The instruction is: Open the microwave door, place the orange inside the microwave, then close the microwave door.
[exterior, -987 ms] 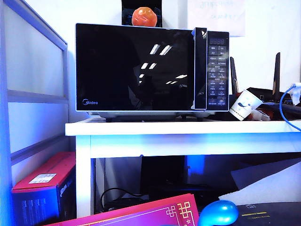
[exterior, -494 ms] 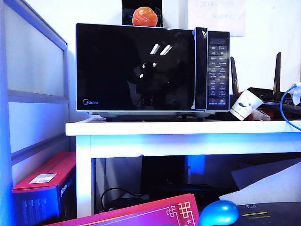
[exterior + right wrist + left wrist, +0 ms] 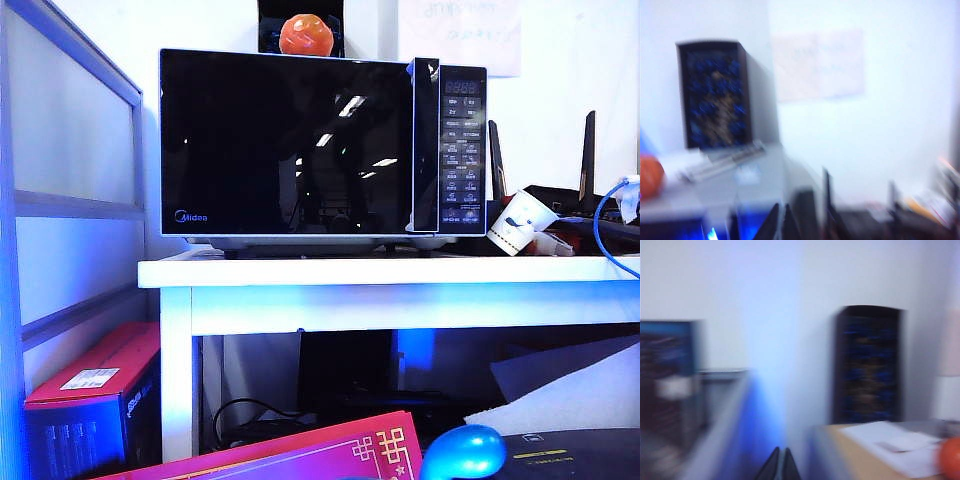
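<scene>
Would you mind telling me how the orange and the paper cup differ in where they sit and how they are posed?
The orange sits on top of the microwave; the paper cup is lower, on the white table right of the microwave. The orange is round and orange-red; the cup is white, patterned and tilted, not upright. Both are far smaller than the microwave, and neither gripper touches them: the left gripper and right gripper are shut and empty.

reflections in microwave door [image 3: 290, 140] shifted; dark shapes now larger.
</scene>
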You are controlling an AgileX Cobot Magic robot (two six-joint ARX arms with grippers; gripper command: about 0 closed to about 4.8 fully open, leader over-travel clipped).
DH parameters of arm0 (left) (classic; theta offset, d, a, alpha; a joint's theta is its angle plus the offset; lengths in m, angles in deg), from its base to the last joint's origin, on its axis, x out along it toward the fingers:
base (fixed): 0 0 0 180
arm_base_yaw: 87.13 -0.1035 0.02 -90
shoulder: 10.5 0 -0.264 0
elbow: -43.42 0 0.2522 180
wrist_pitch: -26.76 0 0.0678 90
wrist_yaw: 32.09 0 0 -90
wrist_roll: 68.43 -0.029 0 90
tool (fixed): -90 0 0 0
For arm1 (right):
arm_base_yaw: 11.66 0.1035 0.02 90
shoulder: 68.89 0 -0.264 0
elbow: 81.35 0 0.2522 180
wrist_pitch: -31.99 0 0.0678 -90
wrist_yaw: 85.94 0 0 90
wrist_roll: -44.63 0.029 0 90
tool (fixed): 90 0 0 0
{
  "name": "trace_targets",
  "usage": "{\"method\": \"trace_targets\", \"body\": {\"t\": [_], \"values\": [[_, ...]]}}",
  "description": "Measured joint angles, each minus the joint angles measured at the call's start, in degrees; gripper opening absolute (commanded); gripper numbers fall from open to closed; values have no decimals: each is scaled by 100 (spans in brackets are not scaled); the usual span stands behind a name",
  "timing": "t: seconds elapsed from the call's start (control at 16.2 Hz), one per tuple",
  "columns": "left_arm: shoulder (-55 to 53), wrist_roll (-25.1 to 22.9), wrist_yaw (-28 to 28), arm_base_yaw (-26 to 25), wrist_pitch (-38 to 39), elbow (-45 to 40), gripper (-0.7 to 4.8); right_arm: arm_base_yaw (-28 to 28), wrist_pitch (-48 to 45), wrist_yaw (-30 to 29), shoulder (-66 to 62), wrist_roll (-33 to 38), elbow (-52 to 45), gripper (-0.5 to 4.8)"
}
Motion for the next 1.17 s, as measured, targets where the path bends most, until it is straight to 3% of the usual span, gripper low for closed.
{"method": "trace_targets", "body": {"t": [0.19,0.43,0.68,0.86,1.17], "values": [[-1226,55,-1244,46,1012,1565,3,0,732,-778,-1447,-22,2028,-5],[-2509,52,-2527,476,1480,2883,3,4,1893,-1985,-2887,-542,3668,-5],[-3359,-11,-2533,957,1537,3344,3,11,2369,-3012,-3554,-599,3958,-5],[-3602,-240,-1991,1255,1508,3362,3,339,1799,-3016,-3814,-732,3974,-5],[-3587,-308,-1897,1449,1484,3386,3,1141,1141,-2785,-4579,-752,4229,-5]]}}
